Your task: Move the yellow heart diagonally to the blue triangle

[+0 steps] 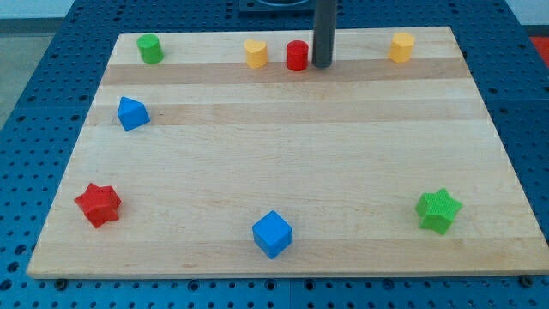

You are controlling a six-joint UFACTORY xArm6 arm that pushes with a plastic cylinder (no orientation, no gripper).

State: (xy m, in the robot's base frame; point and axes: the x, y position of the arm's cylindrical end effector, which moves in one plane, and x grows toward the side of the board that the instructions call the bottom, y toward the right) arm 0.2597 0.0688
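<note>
Up top, my tip [322,64] rests on the pale wooden board [283,163], just right of the red cylinder [297,56]; the yellow heart [256,53] sits left of that cylinder, grasping nothing.

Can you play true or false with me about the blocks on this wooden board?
1. My tip is just to the view's right of the red cylinder. True.
2. The yellow heart touches the blue triangle. False: they are well apart, the triangle lower and toward the view's left.
3. The green star sits near the view's bottom right. True.
4. The blue cube is at the view's top. False: it is near the bottom edge.
5. The red star is at the view's bottom left. True.
</note>
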